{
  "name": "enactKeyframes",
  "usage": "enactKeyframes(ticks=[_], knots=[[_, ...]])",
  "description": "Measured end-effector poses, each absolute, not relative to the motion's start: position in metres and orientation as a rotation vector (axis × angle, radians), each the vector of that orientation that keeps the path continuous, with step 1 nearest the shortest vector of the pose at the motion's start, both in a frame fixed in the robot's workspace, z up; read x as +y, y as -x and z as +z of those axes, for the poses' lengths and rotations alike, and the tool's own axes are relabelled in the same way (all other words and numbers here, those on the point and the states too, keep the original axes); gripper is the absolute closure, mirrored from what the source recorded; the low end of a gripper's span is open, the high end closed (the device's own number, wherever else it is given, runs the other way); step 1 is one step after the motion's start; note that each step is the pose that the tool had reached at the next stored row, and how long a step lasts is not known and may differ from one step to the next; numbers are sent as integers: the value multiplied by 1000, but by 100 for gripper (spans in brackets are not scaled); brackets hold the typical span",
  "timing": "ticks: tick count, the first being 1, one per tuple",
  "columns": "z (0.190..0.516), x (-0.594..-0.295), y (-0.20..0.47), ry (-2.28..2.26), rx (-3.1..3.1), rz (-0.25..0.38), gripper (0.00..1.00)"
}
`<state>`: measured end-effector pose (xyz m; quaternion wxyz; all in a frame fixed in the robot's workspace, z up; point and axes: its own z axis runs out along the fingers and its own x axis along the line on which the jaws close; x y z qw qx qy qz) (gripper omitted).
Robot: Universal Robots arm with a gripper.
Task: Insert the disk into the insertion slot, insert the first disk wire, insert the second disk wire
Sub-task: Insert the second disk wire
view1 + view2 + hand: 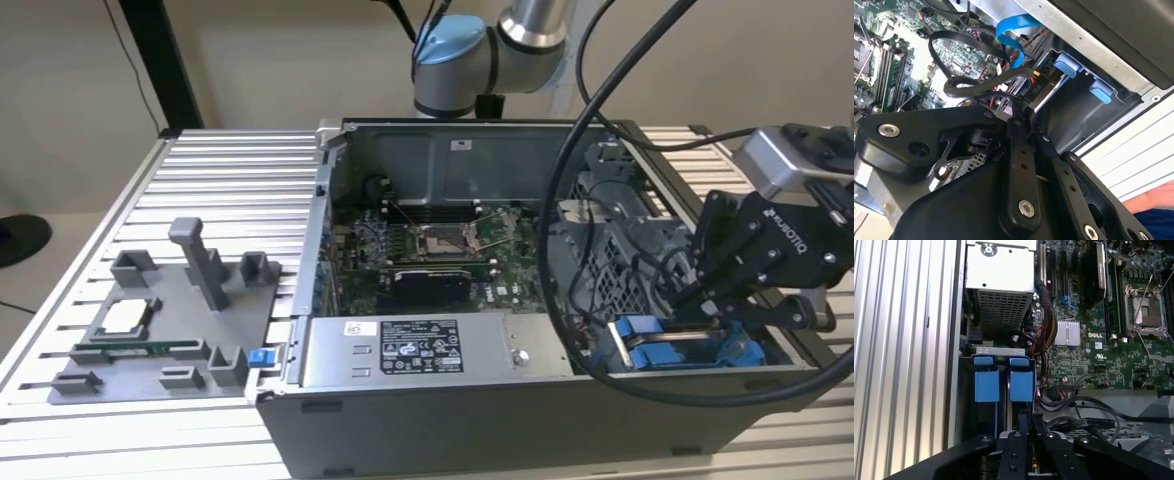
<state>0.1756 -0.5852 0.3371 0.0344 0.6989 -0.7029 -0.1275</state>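
Observation:
The disk sits in the insertion slot [1076, 117] at the case's near corner on the exterior view's right. Its blue carrier tabs [986, 385] [641, 330] [1066, 65] show, while its silver body is mostly hidden. My gripper [687, 315] [1023, 107] [1027, 422] reaches down into the case right at the disk's end. Its fingers are pressed together on a black wire connector [1036, 90] with red and yellow leads, which touches the disk's end. A flat blue wire [1014, 30] curves down beside that connector. Black cables [969, 82] loop behind it.
A grey labelled power-supply box [400, 350] lies along the case front, with the motherboard [427, 250] behind it. A perforated cage [1001, 310] stands next to the slot. A grey parts fixture [160, 330] sits on the slatted table. A person's sleeve [1154, 217] is near the case.

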Motion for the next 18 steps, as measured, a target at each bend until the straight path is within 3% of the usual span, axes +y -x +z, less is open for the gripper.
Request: enactKeyframes(ticks=[18], knots=[[332,-585,-176,-2149,-2161,-392,100]])
